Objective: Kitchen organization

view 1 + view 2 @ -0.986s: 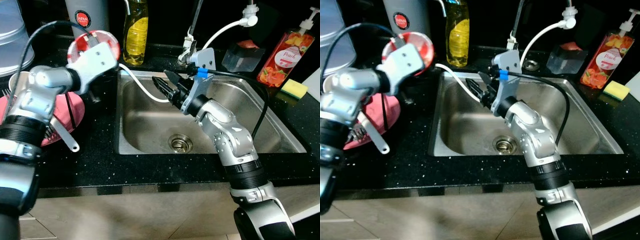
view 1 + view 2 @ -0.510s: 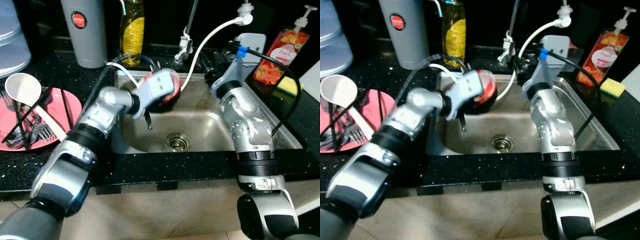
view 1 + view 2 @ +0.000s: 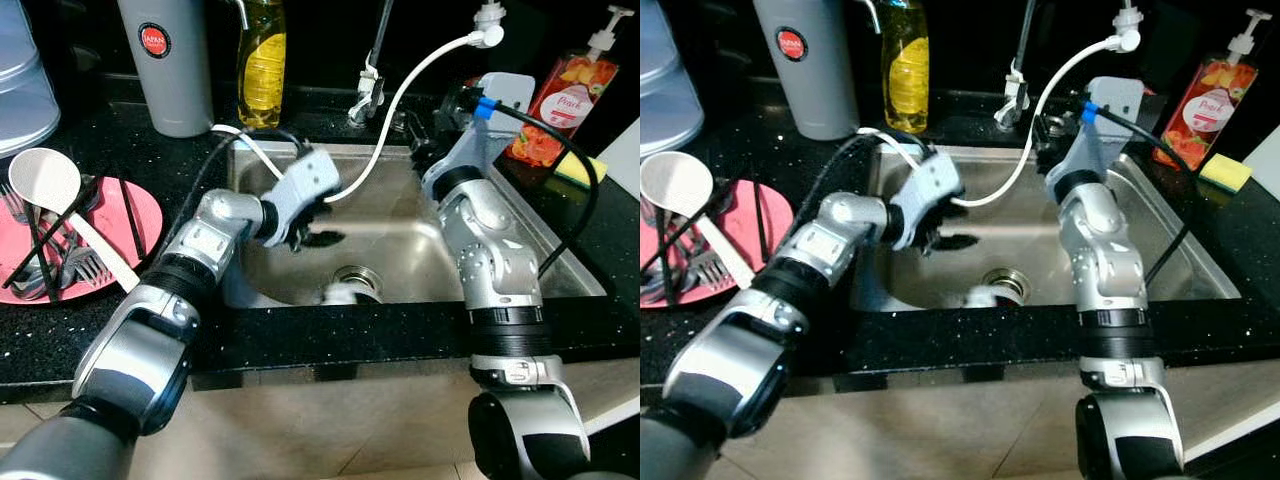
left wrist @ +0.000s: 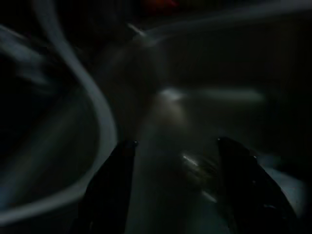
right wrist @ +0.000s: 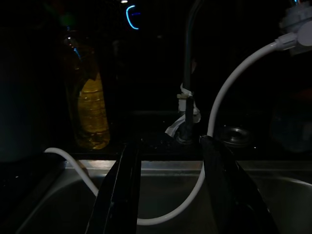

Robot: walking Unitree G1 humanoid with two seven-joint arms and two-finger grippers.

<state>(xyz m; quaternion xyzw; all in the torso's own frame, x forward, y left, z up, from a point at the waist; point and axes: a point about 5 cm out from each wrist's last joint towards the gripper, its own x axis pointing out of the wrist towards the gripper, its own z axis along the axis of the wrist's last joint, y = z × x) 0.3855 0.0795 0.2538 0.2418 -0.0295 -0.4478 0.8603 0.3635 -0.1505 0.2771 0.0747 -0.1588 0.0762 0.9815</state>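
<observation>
Left pincer (image 3: 318, 232) hangs open and empty above the sink (image 3: 560, 262); right pincer (image 5: 168, 190), fingers apart, faces the faucet (image 5: 187, 73). Next, likely grasping dishware.

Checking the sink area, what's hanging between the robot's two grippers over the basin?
In the eye views, the white hose droops between the left gripper and right gripper.

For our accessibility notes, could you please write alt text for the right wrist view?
Two open black fingers point across a steel sink toward a dark tap. A white hose loops down into the basin, and a yellow bottle stands behind the rim.
</observation>
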